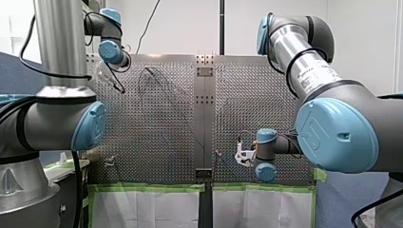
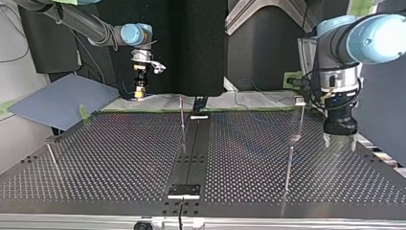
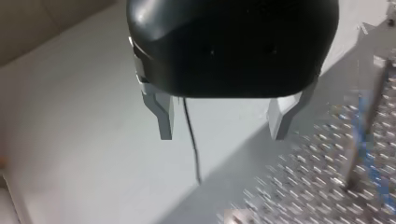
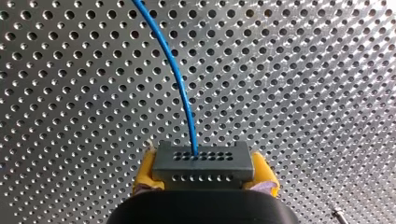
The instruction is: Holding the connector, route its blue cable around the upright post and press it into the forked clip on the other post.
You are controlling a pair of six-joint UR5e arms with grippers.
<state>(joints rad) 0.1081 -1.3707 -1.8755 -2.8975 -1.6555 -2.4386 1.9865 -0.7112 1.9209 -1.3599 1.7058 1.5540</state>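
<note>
My right gripper (image 4: 204,171) has its yellow pads (image 4: 145,172) closed on the 2 short sides of the connector (image 4: 201,158), a small grey block with rows of holes. The cable (image 4: 173,70) leaves 1 hole in the connector's face and runs ahead of the gripper, bowing toward its 11 o'clock above the table (image 4: 303,93). In the top view this gripper hangs near the table's 11 o'clock edge.

My left gripper (image 3: 222,135) is spread wide, with nothing between its 2 metal fingers. In the top view it hovers at the table's 3 o'clock.

A thin post (image 2: 182,117) stands at 12 o'clock in the top view. A capped post (image 2: 300,117) at 2 o'clock carries a small block on top. That block may be the forked clip, but it is too small to tell.

I judge the cable to be light, thin and springy. It should bend easily around a post, but it will want to straighten unless kept gently taut. The connector looks rigid and light, so the present hold on its sides seems the right one. Gripping the cable itself would risk kinking it, and a hard pull could strain it where it enters the connector. Seating it in a fork will likely need a short, steady push from above.
</note>
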